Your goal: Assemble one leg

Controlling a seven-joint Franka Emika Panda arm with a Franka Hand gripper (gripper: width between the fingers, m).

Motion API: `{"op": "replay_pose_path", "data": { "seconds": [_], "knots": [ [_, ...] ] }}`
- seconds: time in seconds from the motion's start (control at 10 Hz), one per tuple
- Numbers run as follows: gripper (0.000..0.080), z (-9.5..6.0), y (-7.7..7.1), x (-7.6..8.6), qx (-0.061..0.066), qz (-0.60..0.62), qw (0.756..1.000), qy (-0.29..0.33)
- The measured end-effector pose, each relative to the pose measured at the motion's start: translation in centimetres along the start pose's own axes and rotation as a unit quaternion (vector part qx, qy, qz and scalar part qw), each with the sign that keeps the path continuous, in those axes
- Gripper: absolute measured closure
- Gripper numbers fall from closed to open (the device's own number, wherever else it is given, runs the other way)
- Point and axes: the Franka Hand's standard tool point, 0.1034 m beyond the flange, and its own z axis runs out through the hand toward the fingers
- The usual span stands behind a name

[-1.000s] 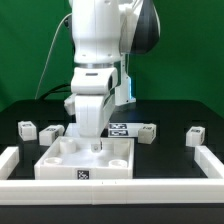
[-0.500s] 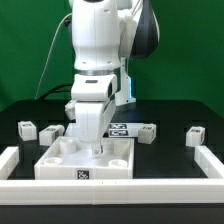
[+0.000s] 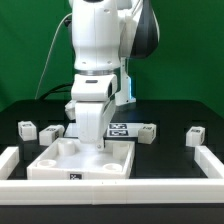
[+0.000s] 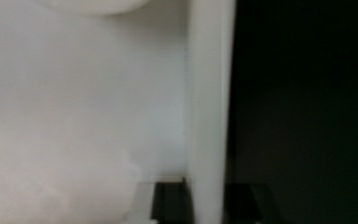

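Several small white legs with tags stand on the black table behind the tabletop: two on the exterior view's left [image 3: 27, 128] [image 3: 52, 130], one right of centre [image 3: 147, 132], one far right [image 3: 196, 135]. None is held. My gripper [image 3: 97, 148] reaches down inside the large white tabletop [image 3: 60, 165]. In the wrist view my gripper [image 4: 208, 205] straddles the tabletop's raised rim [image 4: 208, 90], a dark finger [image 4: 165, 208] on each side, closed on it. The tabletop's flat floor [image 4: 78, 120] fills that side of the view.
The marker board [image 3: 118, 128] lies behind the arm. A low white fence borders the workspace at the exterior view's left [image 3: 10, 160], front [image 3: 110, 190] and right [image 3: 210, 162].
The tabletop has slid and turned slightly toward the exterior view's left; its front tag moved left. The arm has barely shifted.
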Motion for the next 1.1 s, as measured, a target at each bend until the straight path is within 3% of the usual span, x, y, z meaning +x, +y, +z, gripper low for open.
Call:
{"op": "replay_pose_path", "data": {
  "seconds": [0.6,0.8,1.1],
  "knots": [
    [0.0742,0.0,0.1,0.0,-0.002,0.000,1.000,0.000],
    [0.0742,-0.5,0.8,-0.2,0.004,-0.057,0.998,-0.004],
    [0.0742,-0.1,1.1,1.2,0.003,-0.076,0.997,-0.004]
  ]
}}
